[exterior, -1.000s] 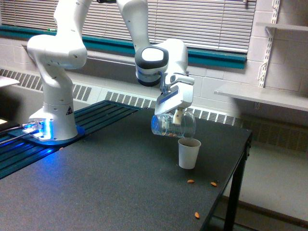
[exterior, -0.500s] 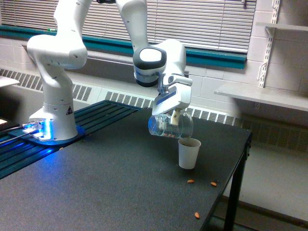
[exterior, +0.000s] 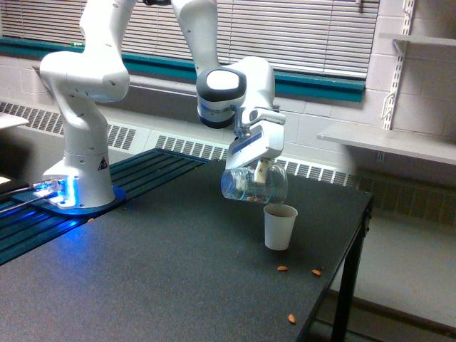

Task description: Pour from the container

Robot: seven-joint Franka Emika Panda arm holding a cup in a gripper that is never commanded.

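The container (exterior: 251,185) is a clear plastic cup, tipped onto its side in mid-air with its base toward the exterior view's left. A few small brown pieces lie along its lower wall. My gripper (exterior: 260,171) is shut on it from the side. Directly below the container's right end stands a small white paper cup (exterior: 279,226), upright on the dark table (exterior: 142,278). There is a small gap between the two cups.
Three brown nuts (exterior: 283,268) lie scattered on the table near the paper cup, toward the right edge. The arm's white base (exterior: 78,178) stands at the exterior view's left on a blue-lit plate. The table's right edge (exterior: 349,263) drops off close to the cup.
The container shifted slightly left and up between the oldest frame and half a second ago, then barely moved. The paper cup and nuts stayed put.
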